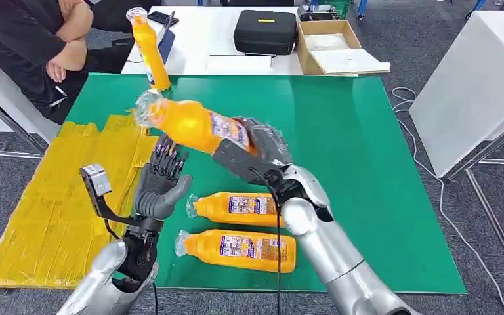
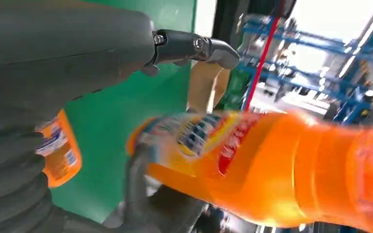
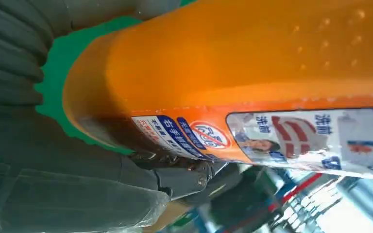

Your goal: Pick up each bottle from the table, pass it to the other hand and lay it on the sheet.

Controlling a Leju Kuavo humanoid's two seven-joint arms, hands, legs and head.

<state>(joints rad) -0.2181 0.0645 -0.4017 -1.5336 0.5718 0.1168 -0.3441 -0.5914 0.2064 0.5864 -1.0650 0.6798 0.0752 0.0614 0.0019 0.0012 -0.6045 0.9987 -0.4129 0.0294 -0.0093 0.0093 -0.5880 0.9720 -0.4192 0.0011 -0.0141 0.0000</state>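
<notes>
Above the green table [image 1: 367, 164], your right hand [image 1: 252, 152] grips the held bottle [image 1: 190, 123] by its base, cap tilted toward 10 o'clock. Your left hand [image 1: 161, 180] waits just below at 7 o'clock, fingers spread, holding nothing. Two lying bottles [image 1: 236, 209] rest near the table's 6 o'clock edge. One upright bottle [image 1: 149, 49] stands at 11 o'clock. A yellow sheet [image 1: 59, 197] overhangs the 9 o'clock edge. Bare green surface extends toward 3 o'clock.

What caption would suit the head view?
Right hand holds an orange bottle above the green table, the open left hand waiting beneath.
</notes>
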